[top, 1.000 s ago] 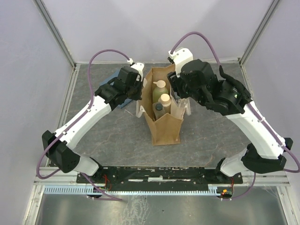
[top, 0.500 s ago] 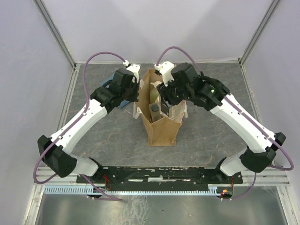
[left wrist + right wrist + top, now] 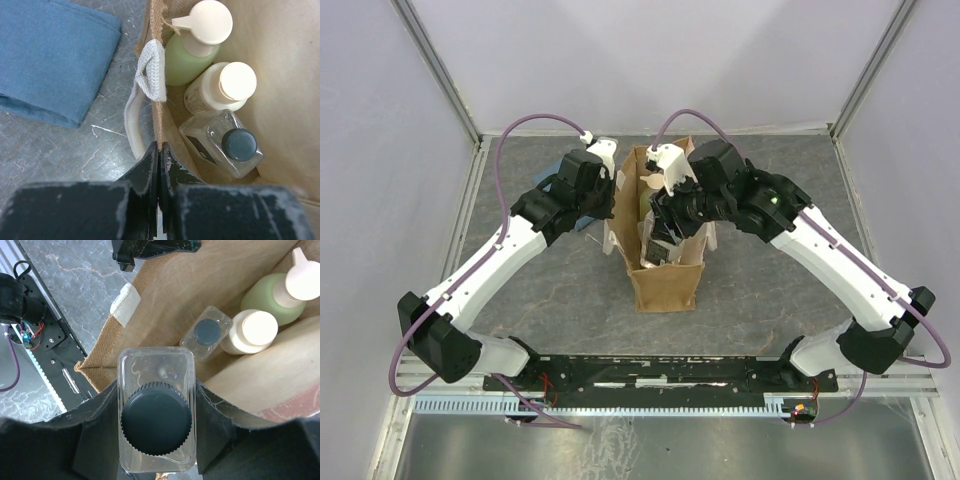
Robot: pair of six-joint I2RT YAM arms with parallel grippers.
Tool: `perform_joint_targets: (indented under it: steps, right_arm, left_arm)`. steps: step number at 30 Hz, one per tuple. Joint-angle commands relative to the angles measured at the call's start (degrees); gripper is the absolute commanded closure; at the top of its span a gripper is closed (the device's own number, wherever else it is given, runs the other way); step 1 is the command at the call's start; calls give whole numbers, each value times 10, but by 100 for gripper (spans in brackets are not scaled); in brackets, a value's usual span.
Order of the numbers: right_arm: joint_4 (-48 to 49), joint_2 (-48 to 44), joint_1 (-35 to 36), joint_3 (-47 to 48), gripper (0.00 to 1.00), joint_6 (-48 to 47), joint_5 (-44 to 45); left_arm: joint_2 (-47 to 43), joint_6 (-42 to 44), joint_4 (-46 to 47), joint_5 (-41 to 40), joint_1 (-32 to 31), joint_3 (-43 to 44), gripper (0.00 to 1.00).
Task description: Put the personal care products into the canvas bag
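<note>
White links and black joint housings on left arm (image 3: 495, 258) and right arm (image 3: 840, 265). A purple cable (image 3: 501, 170) loops along each. Bases sit on a black rail (image 3: 660, 372).

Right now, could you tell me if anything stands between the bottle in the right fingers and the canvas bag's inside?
Nothing visible does. The clear bottle hangs over the canvas bag's open mouth, whose rim the left fingers pinch; the pump bottle, cream bottle and other clear bottle stand beyond it.
</note>
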Motion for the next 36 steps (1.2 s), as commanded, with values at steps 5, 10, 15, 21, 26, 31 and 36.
perform_joint_targets:
  steps: [5, 10, 15, 21, 26, 31, 36]
  right_arm:
    - [125, -46, 2, -97, 100, 1, -39]
    - [168, -58, 2, -163, 100, -25, -52]
    - [191, -52, 2, -212, 100, -45, -63]
    - [219, -40, 3, -261, 100, -54, -47]
    - [234, -21, 14, -291, 100, -55, -25]
    - [246, 5, 41, -310, 100, -54, 5]
    - [262, 28, 60, -325, 100, -44, 29]
  left_arm:
    - [-27, 24, 45, 15, 5, 29, 97]
    - [-27, 28, 29, 18, 5, 45, 97]
    - [-28, 28, 27, 18, 5, 47, 97]
    - [-27, 27, 26, 18, 5, 46, 97]
    - [-25, 27, 25, 18, 5, 47, 97]
    - [-24, 27, 24, 19, 4, 50, 97]
    - [-25, 26, 25, 20, 5, 50, 97]
